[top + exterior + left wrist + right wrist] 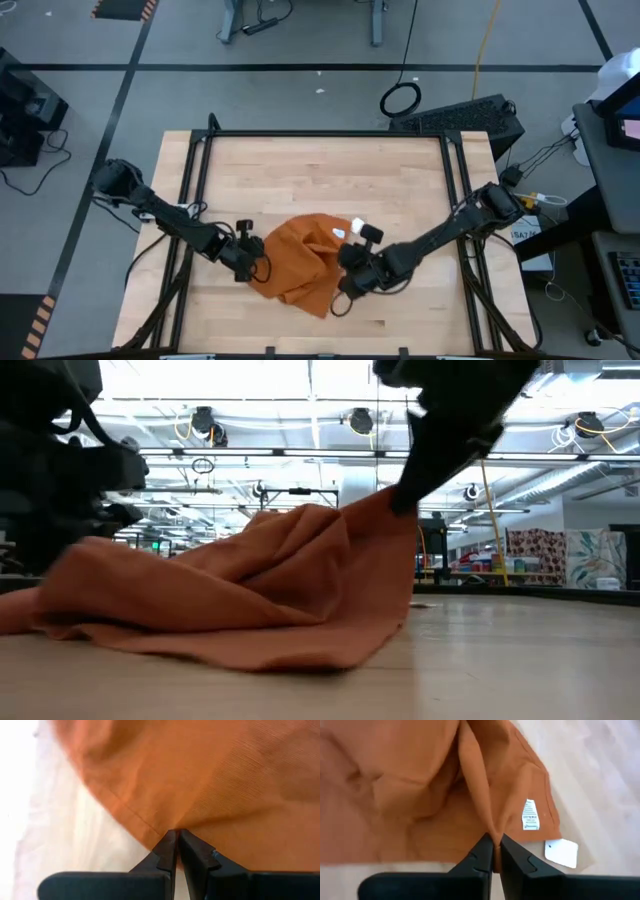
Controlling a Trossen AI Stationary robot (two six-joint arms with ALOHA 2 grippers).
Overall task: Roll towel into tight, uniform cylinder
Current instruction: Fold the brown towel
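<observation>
The left gripper (256, 262) sits left of centre in the high view, at the left edge of the towel (302, 258); its wrist view shows the two fingers (167, 851) pressed together on the cloth hem, so it is clamped on the towel edge. The right gripper (350, 257) sits just right of centre in the high view, at the towel's right side; its wrist view shows the fingers (483, 851) pinched on a raised ridge of fabric, and the low view shows that ridge pulled up into a peak (385, 500) in the upper middle of the frame. The towel lies in the lower middle of the wooden table (320, 170) as a crumpled, unevenly folded heap, with loose folds running toward the lower centre of the high view. A white care label (530, 814) and a white tag (561, 852) show at the right of the right wrist view, near the pinched corner. No roll is visible anywhere in the cloth. Judged from this layout, the task is at an early stage: the towel is not yet spread flat, and flattening, rolling and tightening all remain.
</observation>
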